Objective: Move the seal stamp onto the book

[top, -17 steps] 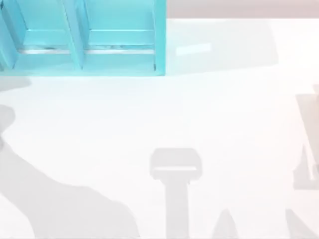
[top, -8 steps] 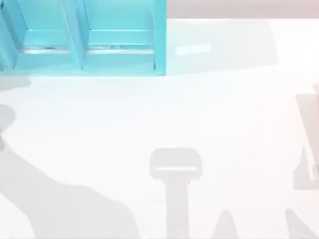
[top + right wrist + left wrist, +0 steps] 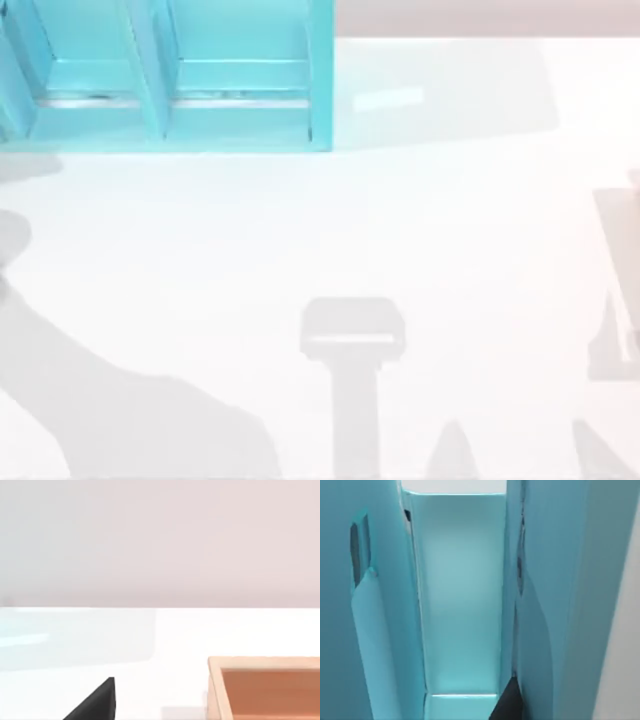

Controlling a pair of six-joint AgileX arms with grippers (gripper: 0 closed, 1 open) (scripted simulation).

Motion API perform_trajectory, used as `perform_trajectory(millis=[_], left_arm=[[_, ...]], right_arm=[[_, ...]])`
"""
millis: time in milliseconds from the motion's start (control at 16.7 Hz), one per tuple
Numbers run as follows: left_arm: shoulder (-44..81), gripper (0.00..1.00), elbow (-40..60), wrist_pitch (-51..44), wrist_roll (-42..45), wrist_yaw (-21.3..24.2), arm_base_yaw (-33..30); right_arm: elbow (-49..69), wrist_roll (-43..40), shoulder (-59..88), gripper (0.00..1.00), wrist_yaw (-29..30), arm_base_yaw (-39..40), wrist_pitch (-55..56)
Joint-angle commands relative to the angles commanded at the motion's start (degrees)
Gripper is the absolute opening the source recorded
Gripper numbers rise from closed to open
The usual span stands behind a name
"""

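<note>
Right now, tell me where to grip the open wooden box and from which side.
Probably one side wall of the wooden box, gripped at its rim from above. The box is open-topped, with thin upright walls around an orange floor, so a wall can be pinched inside and out. The box runs out of the right wrist view, so I cannot judge a grip across its full width.

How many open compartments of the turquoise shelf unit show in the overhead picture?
2 whole compartments of the turquoise shelf unit, side by side at the table's far left: one, one. A sliver of another shows at the left edge; more may be cut off.
</note>
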Motion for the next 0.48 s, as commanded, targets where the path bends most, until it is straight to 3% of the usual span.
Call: perform_trajectory(millis=[240,480], left_arm=[[-8.9,0.0,-4.0,-4.8,0.4,2.4,2.9],[-25.6,0.0,-11.4,-13.7,1.1,6.6,7.5]], right_arm=[[0.0,0.0,0.0,1.0,0.0,0.0,0.0],[0.0,0.0,0.0,1.0,0.0,0.0,0.0]])
